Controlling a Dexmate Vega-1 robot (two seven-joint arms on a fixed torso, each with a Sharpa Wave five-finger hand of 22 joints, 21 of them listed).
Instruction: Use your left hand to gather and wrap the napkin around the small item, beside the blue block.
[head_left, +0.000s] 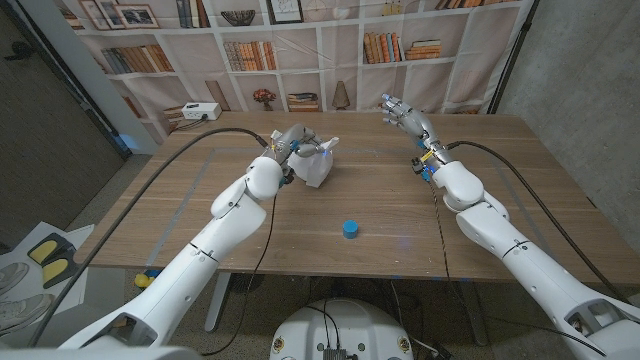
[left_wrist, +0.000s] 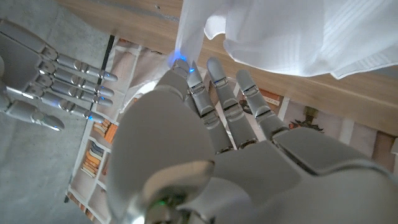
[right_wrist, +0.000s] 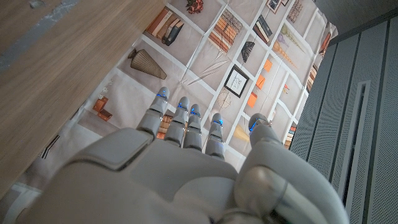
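the white napkin (head_left: 318, 165) is bunched into a rumpled, upright heap toward the far left of the wooden table (head_left: 400, 205), well apart from the blue block (head_left: 351, 229) nearer you. your left hand (head_left: 287, 146) sits against the napkin's left side, fingers (left_wrist: 214, 93) reaching into the cloth; whether they pinch it, you cannot tell. your right hand (head_left: 405, 115) is raised over the far right edge, fingers spread, holding nothing.
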